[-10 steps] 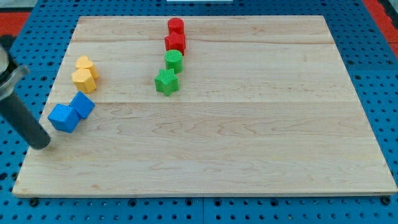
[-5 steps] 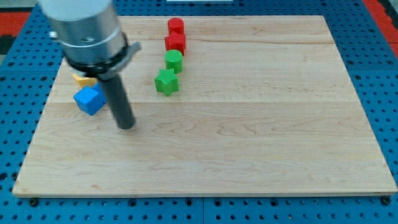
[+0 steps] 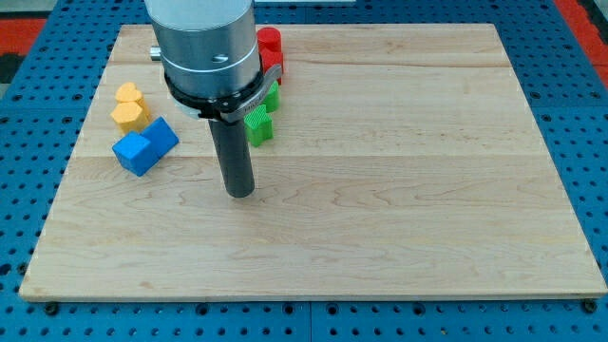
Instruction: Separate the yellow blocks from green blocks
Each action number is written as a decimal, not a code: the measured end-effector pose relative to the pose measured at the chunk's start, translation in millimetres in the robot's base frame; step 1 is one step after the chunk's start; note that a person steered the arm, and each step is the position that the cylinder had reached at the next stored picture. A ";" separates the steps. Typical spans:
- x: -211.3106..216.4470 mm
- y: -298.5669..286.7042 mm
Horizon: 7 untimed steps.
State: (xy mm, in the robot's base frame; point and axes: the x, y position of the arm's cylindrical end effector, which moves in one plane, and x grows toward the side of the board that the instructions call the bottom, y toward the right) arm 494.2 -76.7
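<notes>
Green blocks [image 3: 258, 125] sit just above my tip [image 3: 240, 193], partly hidden by the arm, while the yellow blocks [image 3: 128, 106] lie well to the view's left of them on the worktop [image 3: 427, 190]. There is no claw here, only the rod. To widen the gap, bring my tip around to the green pair's left and push them squarely rightward, avoiding the red blocks [image 3: 271, 49] above them.

Probably lab: blue pegboard bench [image 3: 570, 114]

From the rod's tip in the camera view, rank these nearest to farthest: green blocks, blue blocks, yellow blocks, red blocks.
From my tip:
1. Green blocks, just above it, partly hidden by the arm.
2. Blue blocks, to the view's left.
3. Yellow blocks, upper left.
4. Red blocks, at the top.
</notes>
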 end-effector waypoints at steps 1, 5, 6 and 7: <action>-0.6 0.0; -40.8 14.9; -40.8 14.8; -40.4 14.6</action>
